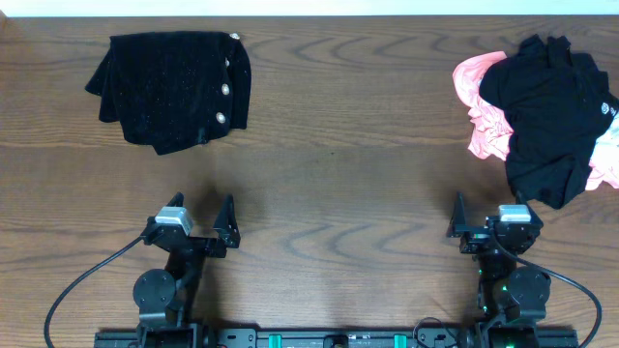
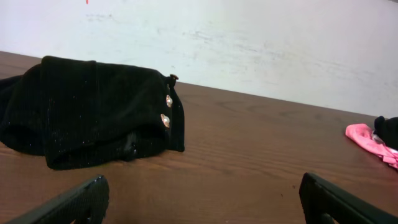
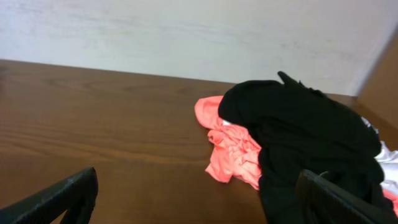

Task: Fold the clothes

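From overhead, the wood-grain worktop (image 1: pixel 329 145) carries a folded black garment (image 1: pixel 174 89) at its far left, with pale buttons (image 1: pixel 225 89) running down its right edge. At the far right the clothes (image 1: pixel 542 116) lie in a loose heap. A crumpled black shirt (image 1: pixel 546 135) sits on top of a pink garment (image 1: pixel 481 106), and a small white logo (image 1: pixel 610 109) shows at the shirt's right side. The left gripper (image 1: pixel 201 215) sits by the near edge with its jaws spread wide and empty, well apart from the folded garment. The right gripper (image 1: pixel 493 220) is equally wide and empty, near the heap's closest hem (contact cannot be judged from above). In the left wrist view, the left gripper's fingers (image 2: pixel 74 202) stand far apart over bare wood. The folded black garment (image 2: pixel 87 112) lies ahead to the left, below a pale wall (image 2: pixel 249 43). In the right wrist view, the fingers (image 3: pixel 62 196) are again wide with nothing between them, and the black shirt (image 3: pixel 305 137) is draped over the pink garment (image 3: pixel 230 146) ahead to the right.
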Controlling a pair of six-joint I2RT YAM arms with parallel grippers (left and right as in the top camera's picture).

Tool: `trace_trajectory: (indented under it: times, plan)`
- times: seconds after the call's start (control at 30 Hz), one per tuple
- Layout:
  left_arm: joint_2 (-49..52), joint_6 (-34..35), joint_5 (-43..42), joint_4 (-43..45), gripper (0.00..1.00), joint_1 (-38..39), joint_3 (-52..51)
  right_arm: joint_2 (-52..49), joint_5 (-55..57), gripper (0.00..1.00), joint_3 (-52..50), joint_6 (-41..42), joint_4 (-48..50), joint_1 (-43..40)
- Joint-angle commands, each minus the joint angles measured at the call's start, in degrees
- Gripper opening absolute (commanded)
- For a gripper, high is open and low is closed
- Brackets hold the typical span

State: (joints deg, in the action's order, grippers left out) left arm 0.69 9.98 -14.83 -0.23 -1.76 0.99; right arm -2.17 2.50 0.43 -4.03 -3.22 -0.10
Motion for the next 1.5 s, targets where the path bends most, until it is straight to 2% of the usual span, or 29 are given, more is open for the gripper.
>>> trace_trajectory:
  times: [0.0, 0.23, 0.43, 0.63, 0.8, 0.93, 1.13, 1.3, 1.47]
  plan:
    - [-0.46, -1.38, -0.57, -2.25, 0.98, 0.24, -0.76, 0.39, 1.68, 0.99, -0.11, -0.76, 0.02, -0.59]
    - [-0.46, -1.36, -1.2, 1.44, 0.98, 0.24, -0.76, 0.39, 1.27, 0.99, -0.11, -0.68, 1.7, -0.59]
    - [-0.46, -0.9, -1.31, 6.16, 0.98, 0.24, -0.74, 0.39, -7.32, 0.99, -0.11, -0.72, 8.46, -0.59]
    - [0.22, 2.54, -3.8, 5.2, 0.98, 0.24, 0.26, 0.26, -9.2, 0.99, 1.11, 2.91, 8.57, -0.59]
    - [6.54, 2.97, -4.07, 2.6, 0.98, 0.24, 5.99, -3.8, -9.22, 0.99, 5.73, 4.44, 6.6, -0.59]
    - [16.7, 2.97, -4.28, -0.61, 0.98, 0.24, 14.75, -12.5, -9.64, 0.99, 12.98, 4.42, 6.4, -0.59]
    - [37.68, 2.08, -9.16, -13.51, 0.98, 0.24, 35.01, -31.34, -13.57, 0.99, 29.07, 4.48, 2.97, -0.59]
    - [53.09, -1.62, -14.6, -26.36, 0.98, 0.35, 51.82, -49.13, -18.93, 0.99, 47.74, 4.44, -10.91, -0.59]
    - [67.63, -7.91, -14.51, -41.42, 0.98, 3.48, 68.3, -66.34, -19.98, 0.99, 67.01, 4.39, -27.54, -0.59]
